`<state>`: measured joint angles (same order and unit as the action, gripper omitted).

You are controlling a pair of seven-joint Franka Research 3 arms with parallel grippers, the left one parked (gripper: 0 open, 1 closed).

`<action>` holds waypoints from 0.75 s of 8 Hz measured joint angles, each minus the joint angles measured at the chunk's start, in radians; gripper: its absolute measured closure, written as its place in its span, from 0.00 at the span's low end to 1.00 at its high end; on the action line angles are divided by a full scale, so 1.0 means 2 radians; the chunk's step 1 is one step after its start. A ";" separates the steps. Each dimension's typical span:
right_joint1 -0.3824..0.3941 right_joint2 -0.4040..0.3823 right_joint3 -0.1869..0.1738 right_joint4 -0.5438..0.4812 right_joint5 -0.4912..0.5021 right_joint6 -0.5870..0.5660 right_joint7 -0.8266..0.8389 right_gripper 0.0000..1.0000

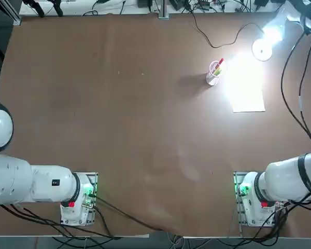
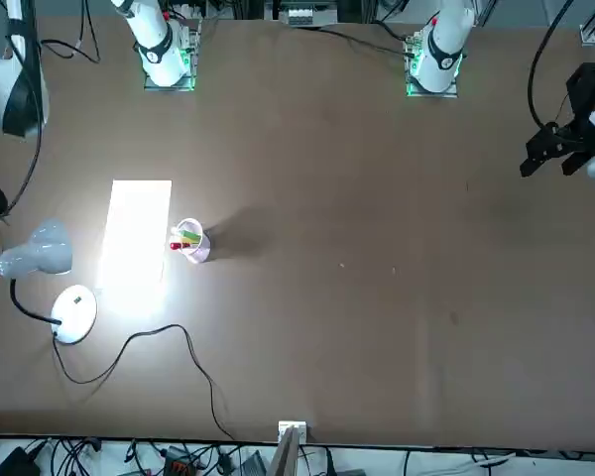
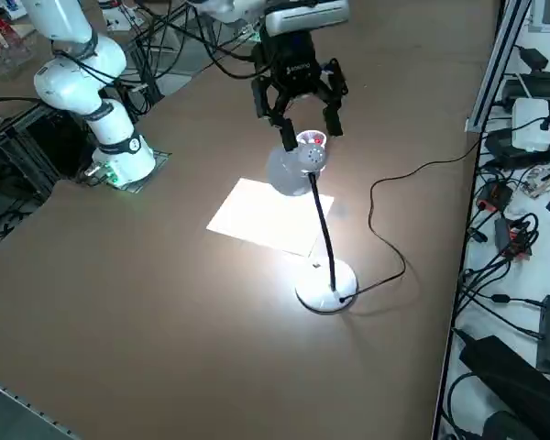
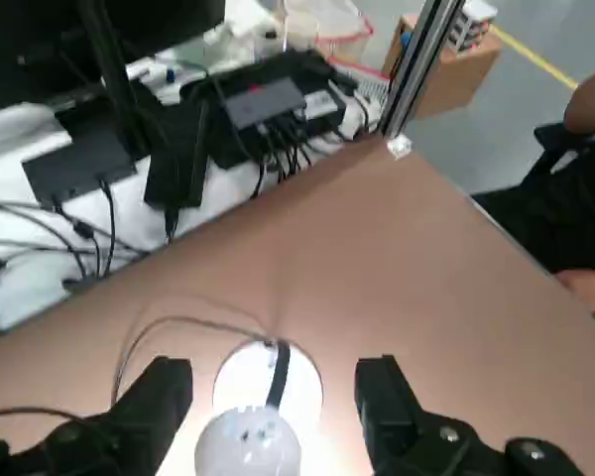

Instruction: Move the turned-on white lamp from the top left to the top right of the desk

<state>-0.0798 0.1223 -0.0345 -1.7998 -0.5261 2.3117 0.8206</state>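
Observation:
The white lamp stands lit at the far right of the brown desk (image 1: 119, 114). Its round base (image 1: 262, 50) rests flat on the desk and its glowing head (image 1: 273, 31) shines down on a paper sheet. The side view shows the base (image 3: 326, 286), the slim dark neck and the head (image 3: 293, 170). My right gripper (image 3: 310, 131) hangs just above the head, open, with nothing in it. In the wrist view both fingers (image 4: 159, 397) straddle the head (image 4: 248, 444) without touching it, and the base (image 4: 246, 375) lies below. The black cord (image 1: 217, 39) runs to the far edge.
A clear cup with red and yellow pens (image 1: 214, 72) stands left of the lamp, and a white paper sheet (image 1: 247, 96) lies under the light. The desk's far and right edges run close by, with cables and power gear (image 3: 522, 119) beyond the far one.

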 joint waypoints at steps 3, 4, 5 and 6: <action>0.001 -0.001 0.003 0.092 0.141 -0.202 -0.172 0.00; 0.001 -0.001 0.003 0.103 0.172 -0.244 -0.217 0.00; 0.001 0.000 0.002 0.103 0.205 -0.274 -0.252 0.00; 0.000 0.000 0.000 0.107 0.236 -0.304 -0.289 0.00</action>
<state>-0.0789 0.1219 -0.0351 -1.5868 -0.0535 1.7029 0.2433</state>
